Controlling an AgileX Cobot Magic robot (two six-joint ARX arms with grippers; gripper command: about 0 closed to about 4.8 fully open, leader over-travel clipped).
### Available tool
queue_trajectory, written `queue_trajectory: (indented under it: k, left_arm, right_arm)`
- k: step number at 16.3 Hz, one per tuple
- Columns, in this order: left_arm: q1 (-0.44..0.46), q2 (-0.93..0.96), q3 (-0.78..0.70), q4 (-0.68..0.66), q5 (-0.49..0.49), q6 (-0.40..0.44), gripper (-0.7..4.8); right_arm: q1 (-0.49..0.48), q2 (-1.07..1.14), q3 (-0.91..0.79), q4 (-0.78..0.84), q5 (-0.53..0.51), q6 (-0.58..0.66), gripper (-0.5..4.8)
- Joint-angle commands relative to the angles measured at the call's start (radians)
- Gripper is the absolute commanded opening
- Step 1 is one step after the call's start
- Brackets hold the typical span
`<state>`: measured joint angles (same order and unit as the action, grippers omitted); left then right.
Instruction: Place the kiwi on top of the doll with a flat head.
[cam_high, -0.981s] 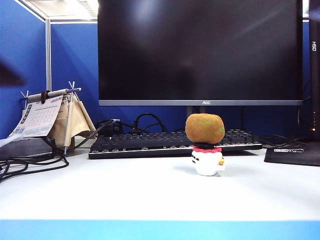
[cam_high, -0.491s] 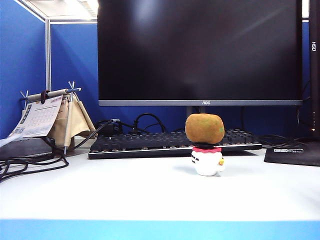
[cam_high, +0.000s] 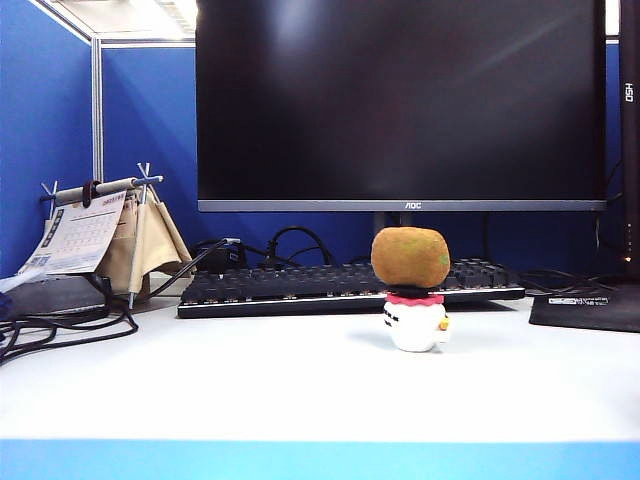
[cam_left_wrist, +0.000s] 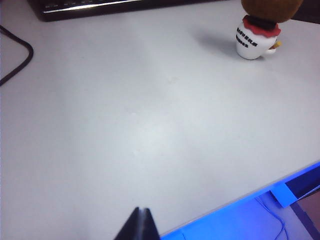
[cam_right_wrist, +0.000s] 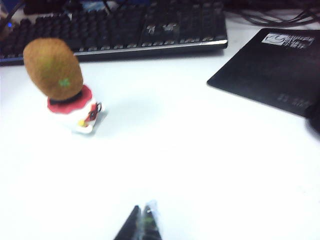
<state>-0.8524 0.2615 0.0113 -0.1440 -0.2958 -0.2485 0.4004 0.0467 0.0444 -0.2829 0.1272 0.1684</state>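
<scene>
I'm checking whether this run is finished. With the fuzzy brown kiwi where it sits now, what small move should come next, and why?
Probably none beyond keeping both arms clear. The fuzzy brown kiwi already rests on the small white doll with the flat black cap, untouched. The left gripper and right gripper are shut, empty, and well away over the white table.

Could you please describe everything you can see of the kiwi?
The kiwi is a fuzzy brown-olive oval with faint green patches. It lies on its side, balanced on the flat black cap of the doll, which stands on the white table before the keyboard. Only the doll touches it; both grippers are well clear.
</scene>
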Motion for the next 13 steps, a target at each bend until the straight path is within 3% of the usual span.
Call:
queue_trajectory:
  k: [1, 13]
  left_arm:
    - [-0.002, 0.000, -0.001, -0.014, 0.008, -0.002, -0.04]
    - [-0.002, -0.003, -0.001, -0.013, 0.001, -0.002, -0.04]
  right_arm:
    - [0.002, -0.001, -0.005, 0.000, -0.026, 0.005, -0.06]
    - [0.002, -0.001, -0.005, -0.004, -0.063, 0.019, -0.06]
